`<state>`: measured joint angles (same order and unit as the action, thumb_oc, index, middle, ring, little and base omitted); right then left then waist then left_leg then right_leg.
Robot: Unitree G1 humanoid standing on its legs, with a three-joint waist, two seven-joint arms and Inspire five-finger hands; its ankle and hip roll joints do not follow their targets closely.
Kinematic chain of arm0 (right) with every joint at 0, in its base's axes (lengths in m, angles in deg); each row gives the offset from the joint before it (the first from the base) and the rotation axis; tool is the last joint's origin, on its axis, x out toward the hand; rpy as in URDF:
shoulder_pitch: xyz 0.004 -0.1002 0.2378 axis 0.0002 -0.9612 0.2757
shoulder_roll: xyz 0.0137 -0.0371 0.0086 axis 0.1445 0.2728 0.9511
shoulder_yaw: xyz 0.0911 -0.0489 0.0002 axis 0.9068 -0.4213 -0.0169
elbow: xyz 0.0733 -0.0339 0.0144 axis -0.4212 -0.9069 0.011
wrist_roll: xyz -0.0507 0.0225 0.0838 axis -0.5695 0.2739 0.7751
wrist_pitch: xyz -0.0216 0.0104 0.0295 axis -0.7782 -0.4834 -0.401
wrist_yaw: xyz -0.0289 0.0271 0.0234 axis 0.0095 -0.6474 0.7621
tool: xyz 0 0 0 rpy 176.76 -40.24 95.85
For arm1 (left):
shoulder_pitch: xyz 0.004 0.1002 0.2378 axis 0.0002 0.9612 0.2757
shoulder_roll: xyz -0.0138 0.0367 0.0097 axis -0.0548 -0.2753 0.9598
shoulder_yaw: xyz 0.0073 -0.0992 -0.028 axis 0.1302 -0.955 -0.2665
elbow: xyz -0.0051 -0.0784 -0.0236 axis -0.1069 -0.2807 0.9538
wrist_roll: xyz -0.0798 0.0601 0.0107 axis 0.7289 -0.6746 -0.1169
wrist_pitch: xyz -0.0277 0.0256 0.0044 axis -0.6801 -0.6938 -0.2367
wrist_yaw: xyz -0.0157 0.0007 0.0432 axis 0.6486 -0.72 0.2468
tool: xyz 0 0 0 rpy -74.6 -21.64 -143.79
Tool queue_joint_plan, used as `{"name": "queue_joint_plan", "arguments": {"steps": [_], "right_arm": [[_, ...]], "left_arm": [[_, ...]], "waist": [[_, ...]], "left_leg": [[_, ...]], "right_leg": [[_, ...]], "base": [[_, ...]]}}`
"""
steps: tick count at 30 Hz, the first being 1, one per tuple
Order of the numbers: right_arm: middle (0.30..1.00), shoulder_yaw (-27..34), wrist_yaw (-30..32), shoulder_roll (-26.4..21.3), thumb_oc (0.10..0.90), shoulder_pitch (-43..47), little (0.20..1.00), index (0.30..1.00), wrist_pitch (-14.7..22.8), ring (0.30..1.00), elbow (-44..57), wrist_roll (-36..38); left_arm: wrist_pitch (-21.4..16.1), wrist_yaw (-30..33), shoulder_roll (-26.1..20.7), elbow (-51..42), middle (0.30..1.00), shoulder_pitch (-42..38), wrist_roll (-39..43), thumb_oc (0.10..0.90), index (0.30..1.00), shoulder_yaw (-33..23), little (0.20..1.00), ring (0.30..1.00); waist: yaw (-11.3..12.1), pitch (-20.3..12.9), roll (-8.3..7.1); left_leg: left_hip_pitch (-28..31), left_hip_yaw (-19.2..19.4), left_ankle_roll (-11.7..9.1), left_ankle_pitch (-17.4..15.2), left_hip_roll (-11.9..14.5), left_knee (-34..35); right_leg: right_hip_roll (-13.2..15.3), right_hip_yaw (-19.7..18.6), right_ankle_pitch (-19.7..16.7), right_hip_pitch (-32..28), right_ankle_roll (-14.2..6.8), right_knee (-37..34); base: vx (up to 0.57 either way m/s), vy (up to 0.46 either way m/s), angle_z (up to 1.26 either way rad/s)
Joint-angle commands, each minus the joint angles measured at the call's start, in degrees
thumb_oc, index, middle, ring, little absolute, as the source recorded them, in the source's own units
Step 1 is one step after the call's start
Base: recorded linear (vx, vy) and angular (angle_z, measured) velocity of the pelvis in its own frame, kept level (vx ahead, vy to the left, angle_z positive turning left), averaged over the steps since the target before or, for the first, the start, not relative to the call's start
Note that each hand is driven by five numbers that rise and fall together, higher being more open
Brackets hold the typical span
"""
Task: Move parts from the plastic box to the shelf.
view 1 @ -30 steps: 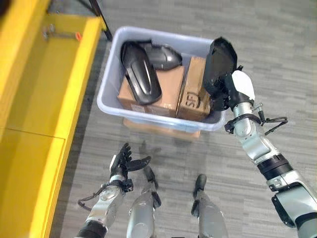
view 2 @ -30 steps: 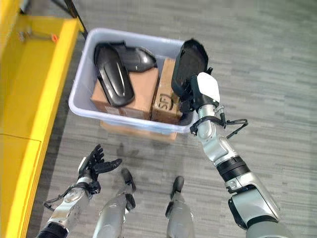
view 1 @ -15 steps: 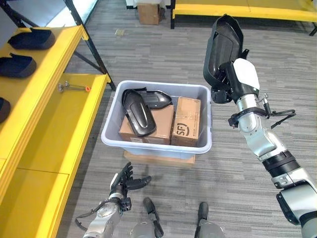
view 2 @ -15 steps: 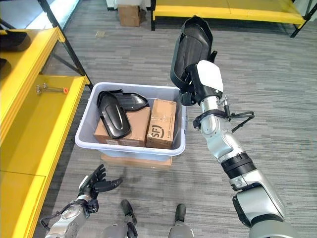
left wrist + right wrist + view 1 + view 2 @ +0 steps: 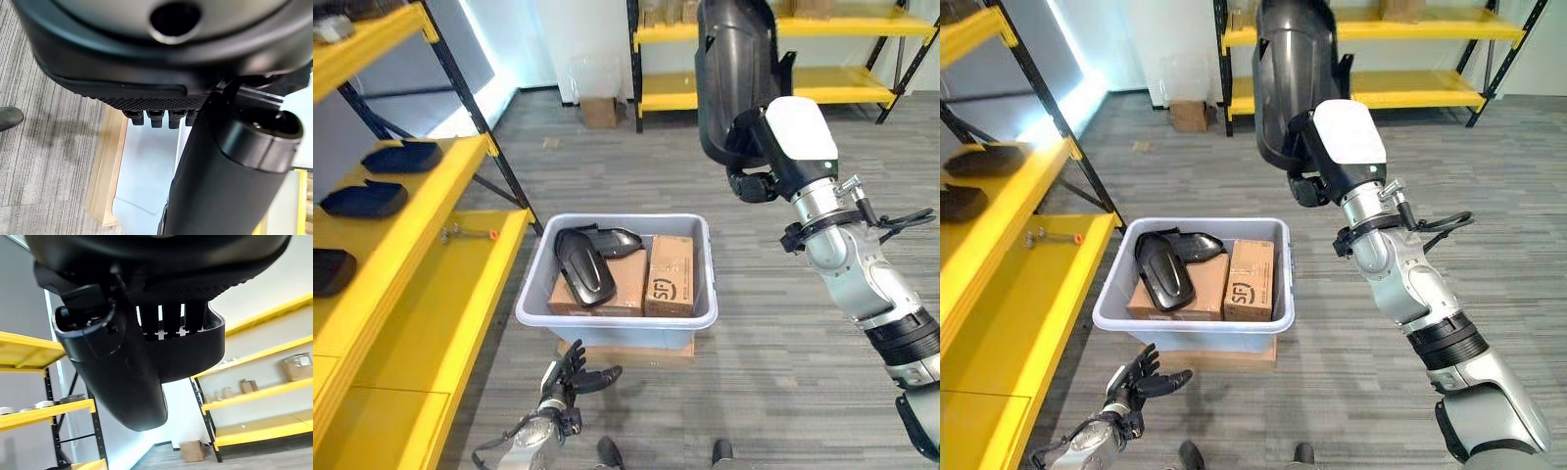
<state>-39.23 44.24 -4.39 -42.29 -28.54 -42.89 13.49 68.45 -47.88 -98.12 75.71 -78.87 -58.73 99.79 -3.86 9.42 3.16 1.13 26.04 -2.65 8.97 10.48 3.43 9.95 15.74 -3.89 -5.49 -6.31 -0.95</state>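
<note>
Gripping a black part (image 5: 734,83) upright, right hand (image 5: 756,166) fingers curl round its lower end, high above plastic box (image 5: 617,318); left hand (image 5: 570,377) spread, empty.

The grey plank floor (image 5: 773,343) carries a cardboard box under the plastic box (image 5: 617,311). The yellow shelf (image 5: 460,284) holds dark parts (image 5: 372,199) and a small tool (image 5: 467,233).

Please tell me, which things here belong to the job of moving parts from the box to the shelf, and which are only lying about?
Job: black part held up in the right hand; plastic box; black parts inside it; yellow shelf with parts already on it.

Lying about: cardboard boxes in the bin; carton on the floor; idle left hand.
</note>
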Motion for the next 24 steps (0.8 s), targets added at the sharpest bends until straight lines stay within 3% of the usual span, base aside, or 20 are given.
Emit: {"name": "queue_joint_plan", "arguments": {"steps": [1,4,7,8,9,11,13,14,15,17,19,20,24], "right_arm": [[0.300,1.4,3.3,0.9,0.400,9.0,0.300,0.300,4.0,0.300,0.0,0.1],[0.300,-0.3,3.0,1.7,0.400,10.4,0.300,0.300,4.5,0.300,-0.7,1.2],[0.300,-0.5,3.3,1.1,0.400,10.1,0.300,0.300,4.6,0.300,-0.7,2.0],[0.300,-0.1,3.6,-0.2,0.400,9.2,0.300,0.300,4.6,0.300,-0.6,1.9],[0.300,0.3,3.8,-1.1,0.400,8.7,0.300,0.300,4.7,0.300,-0.1,1.7],[0.300,0.7,4.0,-2.0,0.400,8.4,0.300,0.300,4.4,0.300,0.0,1.6],[0.300,0.9,4.2,-2.5,0.400,8.6,0.300,0.300,4.2,0.300,-0.1,1.8],[0.300,1.6,4.5,-2.9,0.400,8.6,0.300,0.300,3.9,0.300,0.4,2.5],[0.300,1.7,4.4,-3.1,0.400,8.5,0.300,0.300,3.9,0.300,0.4,2.6],[0.300,3.0,4.2,-3.5,0.400,7.3,0.300,0.300,3.4,0.300,1.6,2.7],[0.300,3.3,4.1,-3.6,0.400,6.9,0.300,0.300,3.3,0.300,1.9,2.7],[0.300,4.0,4.0,-2.3,0.400,5.5,0.300,0.300,3.3,0.300,1.5,3.0],[0.300,3.7,3.6,-1.6,0.400,6.3,0.300,0.300,3.5,0.300,0.9,3.1]], "left_arm": [[-3.3,0.1,-2.7,-3.0,1.000,-1.5,0.9,0.900,1.000,-0.4,1.000,1.000],[-3.4,0.4,-3.1,-4.1,1.000,-0.6,1.8,0.900,1.000,-1.3,1.000,1.000],[-3.4,0.1,-3.5,-4.5,1.000,-0.9,2.1,0.900,1.000,-0.6,1.000,1.000],[-3.1,0.0,-3.7,-3.8,1.000,-1.6,2.3,0.900,1.000,0.0,1.000,1.000],[-2.9,0.0,-3.8,-3.6,1.000,-1.9,2.5,0.900,1.000,0.4,1.000,1.000],[-2.8,-0.3,-3.8,-3.8,1.000,-2.8,3.2,0.900,1.000,1.4,1.000,1.000],[-2.7,-0.4,-3.7,-3.9,1.000,-3.3,3.7,0.900,1.000,2.1,1.000,1.000],[-2.7,-0.6,-3.2,-4.0,1.000,-4.7,4.0,0.900,1.000,3.0,1.000,1.000],[-2.7,-0.6,-3.2,-3.9,1.000,-4.8,4.0,0.900,1.000,3.1,1.000,1.000],[-2.3,-0.9,-2.7,-4.3,1.000,-6.8,3.4,0.900,1.000,4.4,1.000,1.000],[-2.3,-0.9,-2.7,-4.3,1.000,-6.8,3.4,0.900,1.000,4.5,1.000,1.000],[-2.3,-1.4,-3.0,-4.9,1.000,-7.0,2.1,0.900,1.000,4.9,1.000,1.000],[-2.6,-2.2,-4.3,-6.3,1.000,-6.6,0.5,0.900,1.000,4.5,1.000,1.000]], "waist": [[2.7,-3.9,-0.77],[4.9,-2.1,-0.04],[5.9,-0.5,0.04],[5.8,0.3,-1.10],[5.2,0.5,-1.92],[5.0,0.4,-3.03],[4.6,0.2,-3.09],[4.3,-0.3,-3.63],[4.0,-0.2,-3.65],[2.7,-1.1,-3.68],[2.7,-1.1,-3.97],[3.1,-1.6,-3.54],[3.8,-2.0,-4.42]], "left_leg": [[3.1,-2.8,-9.8,9.2,15.6,-5.2],[0.2,-5.1,-12.0,17.0,17.6,-4.5],[-4.6,-4.9,-12.1,21.0,16.9,-3.7],[-5.9,-2.1,-11.5,17.3,16.0,-8.0],[-5.3,0.3,-11.3,15.6,17.5,-12.3],[-4.3,1.2,-10.9,10.6,19.7,-20.9],[-4.3,-0.2,-10.7,7.5,20.2,-23.9],[-2.7,-0.7,-10.1,3.8,19.7,-25.3],[-2.9,-1.1,-9.9,3.4,19.5,-25.6],[-2.8,3.7,-8.5,-2.6,17.7,-20.7],[-2.4,4.1,-7.9,-3.1,16.9,-20.3],[-2.8,4.4,-7.7,-4.3,15.1,-18.7],[-1.6,5.5,-7.0,-4.8,12.3,-14.7]], "right_leg": [[0.1,-1.5,15.2,4.7,1.8,17.9],[-2.0,1.1,17.0,5.2,3.2,19.8],[-2.4,4.3,17.0,4.0,4.5,18.4],[-1.5,6.1,16.9,3.5,5.1,17.5],[-1.0,7.8,15.9,3.9,5.6,16.5],[-0.1,11.0,14.9,4.1,6.5,15.0],[0.2,12.7,14.8,3.8,6.4,14.5],[1.4,15.1,14.4,3.8,6.3,15.0],[1.7,15.5,14.4,3.6,6.1,15.2],[3.0,19.1,13.9,2.8,5.2,15.9],[3.7,19.1,13.6,2.7,4.7,16.0],[5.3,20.0,12.0,1.7,3.5,15.2],[7.6,20.5,8.5,1.2,1.3,13.2]], "base": [[-0.23,-0.285,0.24],[-0.24,-0.233,0.34],[-0.21,-0.196,0.55],[-0.30,-0.341,1.37],[-0.30,-0.337,1.79],[-0.16,-0.145,1.58],[-0.05,0.006,0.97],[-0.03,0.033,1.39],[-0.02,0.067,1.39],[0.02,0.101,1.32],[0.07,0.162,1.40],[0.10,0.218,1.06],[0.08,0.202,0.27]]}}
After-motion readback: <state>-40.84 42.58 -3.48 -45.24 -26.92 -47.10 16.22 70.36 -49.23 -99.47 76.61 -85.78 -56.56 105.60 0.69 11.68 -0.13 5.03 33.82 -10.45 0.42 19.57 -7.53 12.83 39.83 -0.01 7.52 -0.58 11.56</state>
